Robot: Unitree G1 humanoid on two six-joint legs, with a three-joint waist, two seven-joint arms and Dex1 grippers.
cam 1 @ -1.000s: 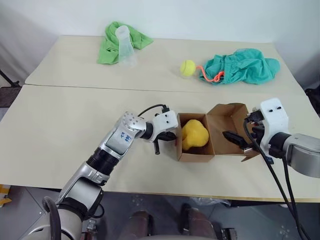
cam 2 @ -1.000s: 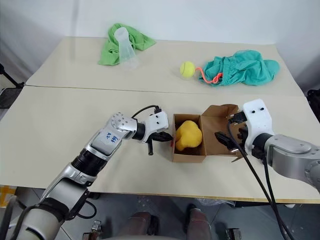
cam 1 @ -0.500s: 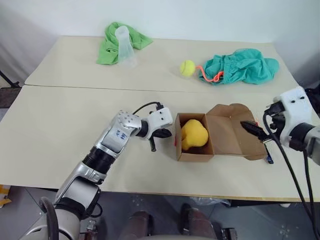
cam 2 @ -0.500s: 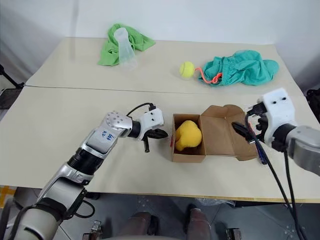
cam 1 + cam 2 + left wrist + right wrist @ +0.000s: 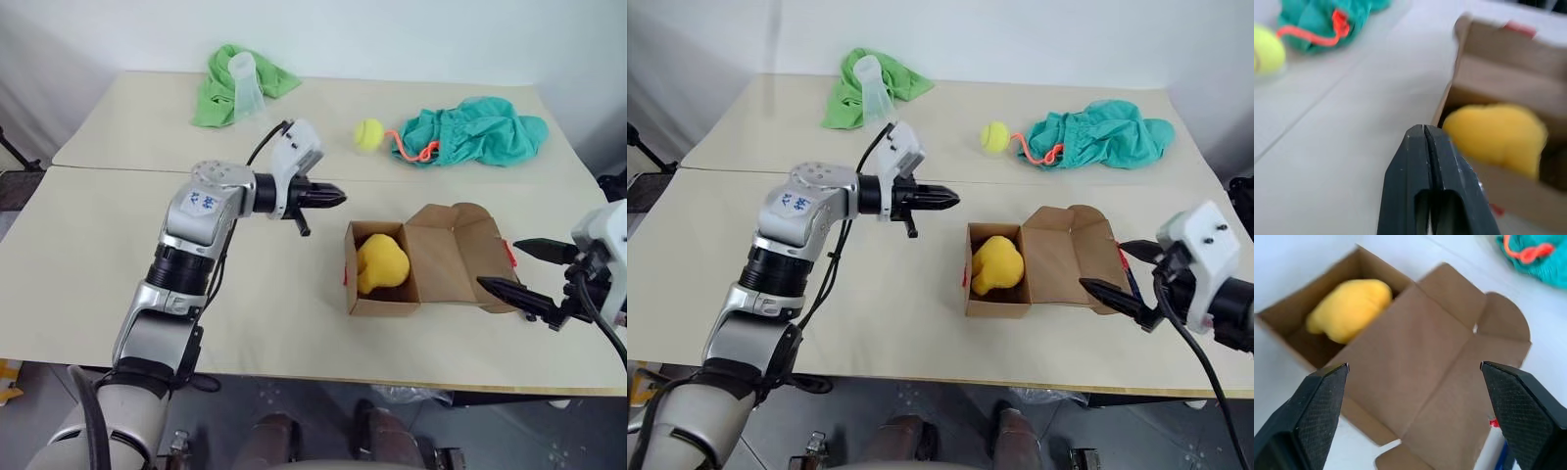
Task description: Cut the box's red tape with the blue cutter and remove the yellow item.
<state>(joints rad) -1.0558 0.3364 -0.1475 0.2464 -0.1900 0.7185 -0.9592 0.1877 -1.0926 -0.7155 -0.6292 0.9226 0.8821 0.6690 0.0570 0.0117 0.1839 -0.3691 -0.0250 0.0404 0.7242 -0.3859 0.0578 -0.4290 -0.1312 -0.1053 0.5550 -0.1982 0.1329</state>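
Note:
The box [image 5: 377, 294] stands open on the near table, its lid flap [image 5: 453, 257] folded out flat to the right. Inside lies the yellow item [image 5: 380, 264], uncovered. Red tape [image 5: 509, 254] clings to the flap's far edge, with another scrap on the box's left wall [image 5: 344, 278]. My left gripper [image 5: 337, 196] hovers shut and empty, above the table and behind the box's left corner, pointing right. At the flap's right end my right gripper [image 5: 498, 262] is open, with nothing between its fingers. The blue cutter [image 5: 1131, 285] lies on the table beside the flap, partly hidden by that gripper.
On the far table lie a green cloth [image 5: 220, 93] with a clear cup [image 5: 245, 83], a tennis ball [image 5: 368, 132], and a teal cloth [image 5: 475, 127] with an orange cord [image 5: 416, 149]. A seam [image 5: 118, 169] divides the two tables. The near table edge [image 5: 294, 375] runs just in front of the box.
My left gripper has lifted from table level at the box's left side to above and behind it. The right gripper has drawn back to the right off the flap, still open.

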